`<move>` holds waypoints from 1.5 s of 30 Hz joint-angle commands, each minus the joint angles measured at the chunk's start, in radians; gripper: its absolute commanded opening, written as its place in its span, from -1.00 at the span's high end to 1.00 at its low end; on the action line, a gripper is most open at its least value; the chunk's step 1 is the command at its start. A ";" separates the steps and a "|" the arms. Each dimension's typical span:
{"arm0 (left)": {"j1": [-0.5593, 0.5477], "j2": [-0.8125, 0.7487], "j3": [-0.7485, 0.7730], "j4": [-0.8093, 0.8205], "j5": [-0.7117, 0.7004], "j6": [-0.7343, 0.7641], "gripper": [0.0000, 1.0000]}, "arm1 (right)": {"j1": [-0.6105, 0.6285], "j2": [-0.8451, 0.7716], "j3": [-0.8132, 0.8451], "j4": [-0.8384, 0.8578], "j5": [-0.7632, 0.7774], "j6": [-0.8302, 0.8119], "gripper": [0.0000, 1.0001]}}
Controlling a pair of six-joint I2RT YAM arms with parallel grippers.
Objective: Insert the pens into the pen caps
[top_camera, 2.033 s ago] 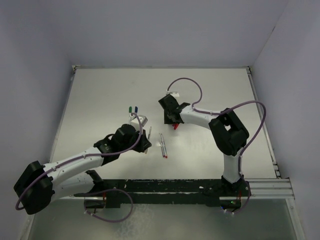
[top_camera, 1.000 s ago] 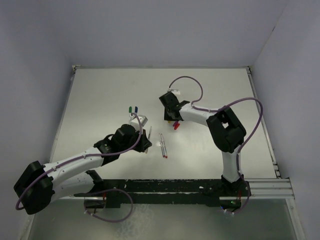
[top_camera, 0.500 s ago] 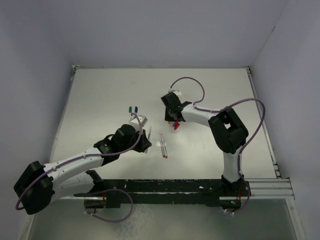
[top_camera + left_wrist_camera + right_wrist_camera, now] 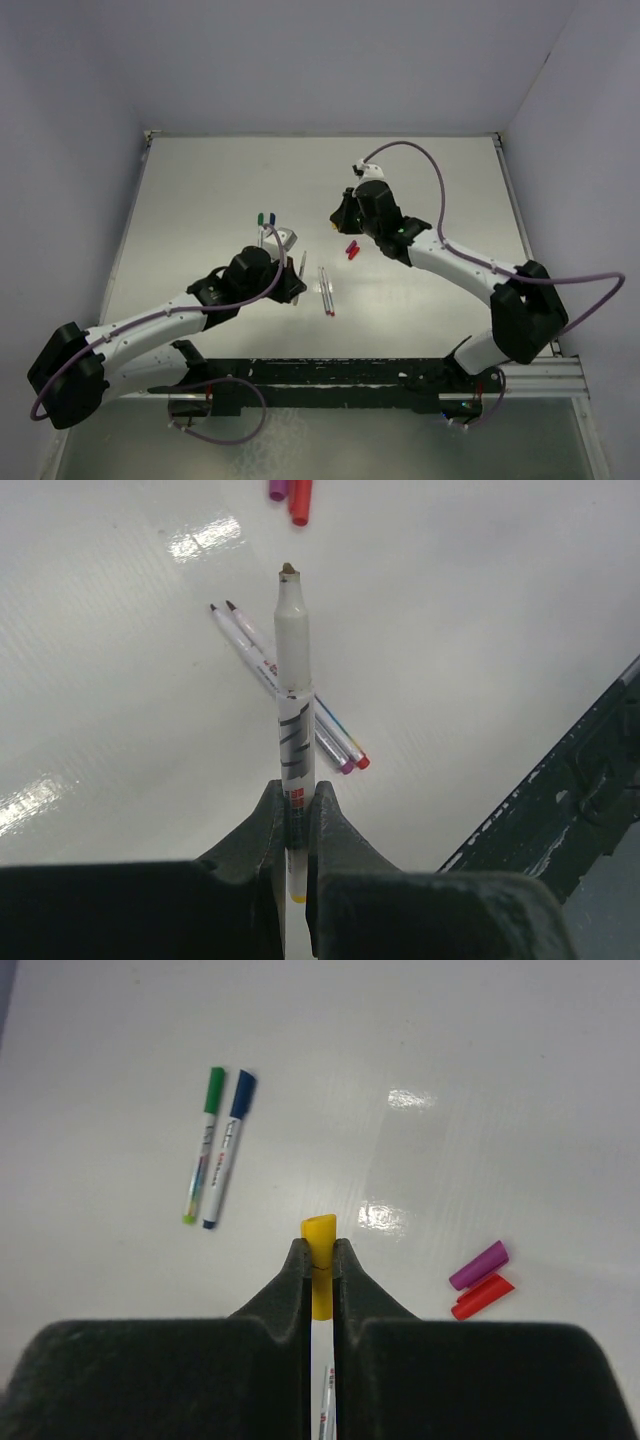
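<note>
Between right fingers [image 4: 282, 1300]: stubby yellow cap [image 4: 319, 1232]; glossy table [image 4: 450, 1060].

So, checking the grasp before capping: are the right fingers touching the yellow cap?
Touching. The right wrist view shows the yellow cap pinched between both fingers, no gap on either side.

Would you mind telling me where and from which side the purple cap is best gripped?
Probably from straight above, closing lengthwise on its two ends: the purple cap lies flat with the red cap tight against one long side, leaving no gap there, while both ends are free.
</note>
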 commanded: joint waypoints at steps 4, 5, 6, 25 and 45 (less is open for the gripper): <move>-0.003 -0.024 0.037 0.217 0.166 0.026 1.00 | 0.008 -0.214 -0.181 0.305 -0.162 -0.023 1.00; -0.002 -0.024 0.035 0.238 0.176 0.020 1.00 | 0.009 -0.242 -0.200 0.332 -0.178 -0.022 1.00; -0.003 -0.026 0.032 0.256 0.183 0.010 1.00 | 0.010 -0.269 -0.222 0.368 -0.193 -0.020 1.00; -0.003 0.038 0.015 0.545 0.279 -0.113 1.00 | 0.036 -0.460 -0.459 0.819 -0.304 0.072 1.00; -0.004 0.023 0.001 0.555 0.240 -0.120 1.00 | 0.056 -0.454 -0.473 0.848 -0.302 0.084 1.00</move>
